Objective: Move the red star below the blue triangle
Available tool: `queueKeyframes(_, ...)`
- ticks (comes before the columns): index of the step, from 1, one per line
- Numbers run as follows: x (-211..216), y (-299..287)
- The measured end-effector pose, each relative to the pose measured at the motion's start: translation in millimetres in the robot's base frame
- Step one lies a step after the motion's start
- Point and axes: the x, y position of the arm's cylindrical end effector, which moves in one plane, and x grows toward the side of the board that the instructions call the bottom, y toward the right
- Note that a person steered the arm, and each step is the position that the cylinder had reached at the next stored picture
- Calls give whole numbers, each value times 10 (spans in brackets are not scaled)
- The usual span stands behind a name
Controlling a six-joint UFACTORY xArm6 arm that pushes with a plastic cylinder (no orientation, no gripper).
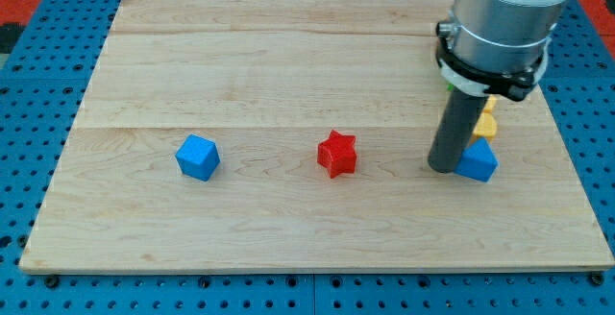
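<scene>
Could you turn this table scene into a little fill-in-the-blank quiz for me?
1. The star in the board's middle is coloured ____.
2. My tip sits just to the view's ____ of the blue triangle.
3. The blue cube lies to the view's ____ of the star.
Missing words: red; left; left.

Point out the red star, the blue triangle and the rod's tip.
red star [336, 154], camera view, on its top face.
blue triangle [479, 161], camera view, on its visible front face.
my tip [443, 168], camera view, at the rod's very end.
</scene>
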Motion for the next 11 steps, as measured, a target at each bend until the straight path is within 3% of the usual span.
queueKeyframes(2, 431, 202)
queueKeyframes(3, 778, -291)
queueKeyframes(4, 514, -1521)
queueKeyframes(5, -80, -1638)
queueKeyframes(6, -87, -1757)
queueKeyframes(7, -252, -1195)
queueKeyframes(9, -267, -852)
queueKeyframes(11, 436, -39)
